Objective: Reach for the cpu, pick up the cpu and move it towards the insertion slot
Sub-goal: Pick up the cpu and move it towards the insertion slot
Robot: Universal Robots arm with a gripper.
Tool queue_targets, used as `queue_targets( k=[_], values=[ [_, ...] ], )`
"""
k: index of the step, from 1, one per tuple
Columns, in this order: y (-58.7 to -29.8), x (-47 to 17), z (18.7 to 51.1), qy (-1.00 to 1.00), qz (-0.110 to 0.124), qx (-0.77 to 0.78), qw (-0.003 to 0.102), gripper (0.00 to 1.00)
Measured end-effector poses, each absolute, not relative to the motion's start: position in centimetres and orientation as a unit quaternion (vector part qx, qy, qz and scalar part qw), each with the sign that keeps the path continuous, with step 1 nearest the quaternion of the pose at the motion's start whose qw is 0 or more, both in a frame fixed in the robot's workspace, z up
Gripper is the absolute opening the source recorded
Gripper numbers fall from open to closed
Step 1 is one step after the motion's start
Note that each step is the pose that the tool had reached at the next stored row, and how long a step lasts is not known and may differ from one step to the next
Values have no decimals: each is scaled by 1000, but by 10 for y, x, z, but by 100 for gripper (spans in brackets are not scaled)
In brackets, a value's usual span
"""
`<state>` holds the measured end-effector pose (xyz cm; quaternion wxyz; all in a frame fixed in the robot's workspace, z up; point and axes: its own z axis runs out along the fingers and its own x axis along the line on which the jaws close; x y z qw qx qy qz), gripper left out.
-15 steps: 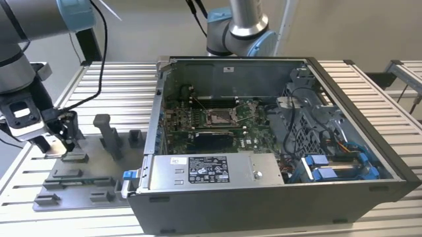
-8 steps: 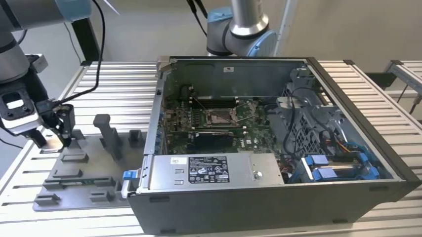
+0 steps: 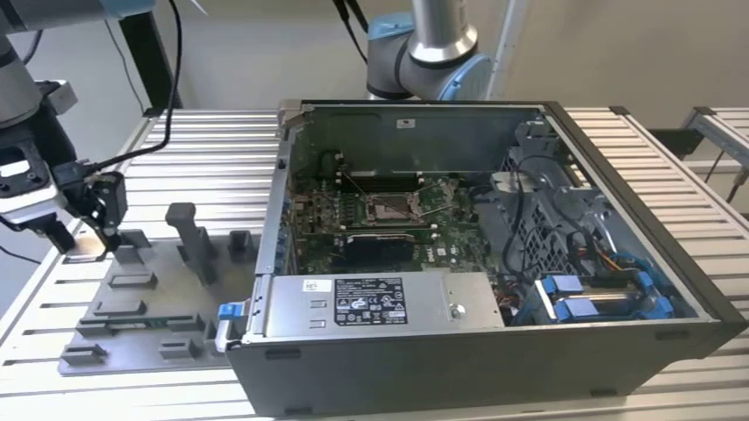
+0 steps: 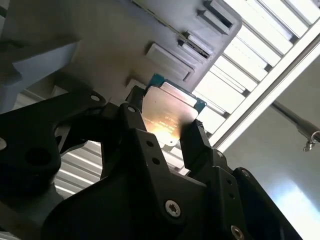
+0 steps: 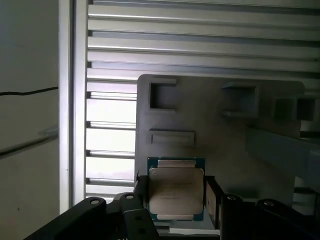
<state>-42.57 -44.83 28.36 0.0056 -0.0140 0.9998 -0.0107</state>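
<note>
- end effector (image 5: 175, 201) closed on the cpu (image 5: 176, 186), pinching two opposite edges, over the grey tray (image 3: 153, 307) on the bench (image 3: 210, 167).
- insertion slot (image 3: 392, 208) well apart, inside the open case (image 3: 468, 360) (thin levers beside it).
- best carried level, with a steady grip.

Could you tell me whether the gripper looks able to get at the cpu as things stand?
Likely yes: the gripper is right at the cpu, with nothing between them.
</note>
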Motion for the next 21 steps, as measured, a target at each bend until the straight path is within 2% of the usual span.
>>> queue_targets(
  k=[13, 21],
  values=[
    [-448, -426, 319, 1000, -11, -14, 6, 0],
    [-448, -426, 354, 1000, -11, -14, 6, 0]
  ],
)
